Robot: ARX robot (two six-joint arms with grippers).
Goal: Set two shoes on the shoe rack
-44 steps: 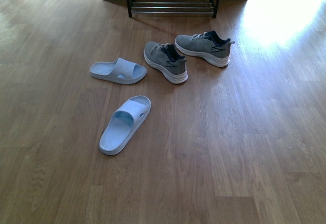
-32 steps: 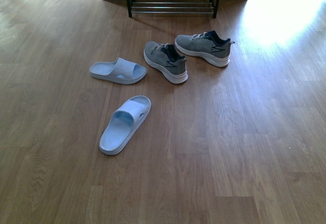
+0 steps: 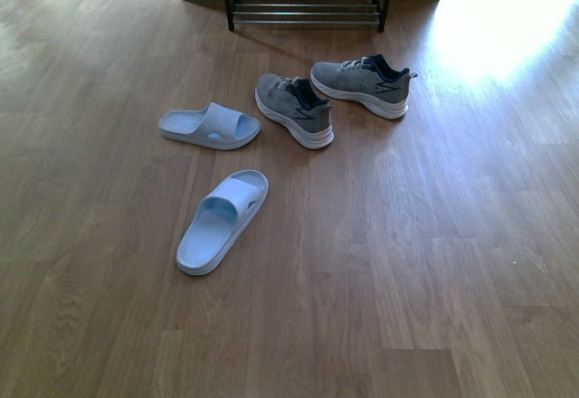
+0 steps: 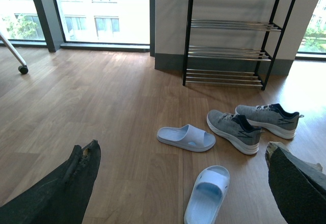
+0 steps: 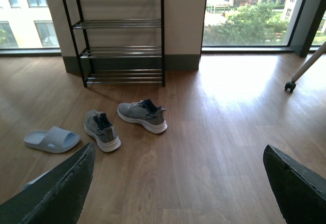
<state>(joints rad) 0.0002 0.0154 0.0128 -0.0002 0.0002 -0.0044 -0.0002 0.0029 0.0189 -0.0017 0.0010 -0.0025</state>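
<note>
Two grey sneakers with white soles lie on the wooden floor in front of the shoe rack (image 3: 306,0). One sneaker (image 3: 294,108) points toward the rack, the other (image 3: 362,84) lies sideways just right of it. Neither arm shows in the front view. My left gripper (image 4: 181,150) is open, well above the floor, with the sneakers (image 4: 234,131) (image 4: 268,119) and the rack (image 4: 232,24) ahead. The right gripper (image 5: 178,151) is open too, holding nothing, and sees the sneakers (image 5: 102,130) (image 5: 142,115) below the rack (image 5: 119,24).
Two light blue slippers lie left of the sneakers, one (image 3: 210,127) near them and one (image 3: 223,222) closer to me. A wall and large windows stand behind the rack. A wheeled leg (image 5: 290,85) stands at the far right, another (image 4: 22,69) at the far left.
</note>
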